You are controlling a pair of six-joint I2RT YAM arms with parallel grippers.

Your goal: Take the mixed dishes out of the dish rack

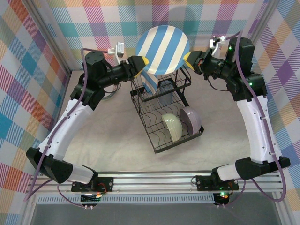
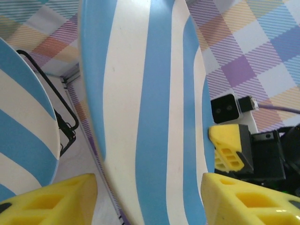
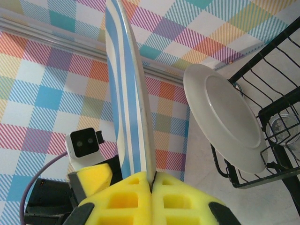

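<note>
A blue-and-white striped plate (image 1: 162, 49) hangs on edge above the dish rack (image 1: 155, 149). My right gripper (image 1: 188, 58) is shut on its right rim, pads pressed together on the edge (image 3: 152, 180). My left gripper (image 1: 143, 63) straddles the plate's opposite rim, its jaws open on either side (image 2: 147, 187) with a gap on the left. A second striped plate (image 1: 150, 84) stands in the rack beside a greyish tumbler (image 1: 165, 89). A pale green bowl (image 1: 172, 127) and a lavender bowl (image 1: 191, 119) lean in the front slots.
The rack stands in the middle of the table, angled, basket end toward the back. Checked walls close in on three sides, near the lifted plate. Bare tabletop lies left and right of the rack. The arms' rail runs along the near edge.
</note>
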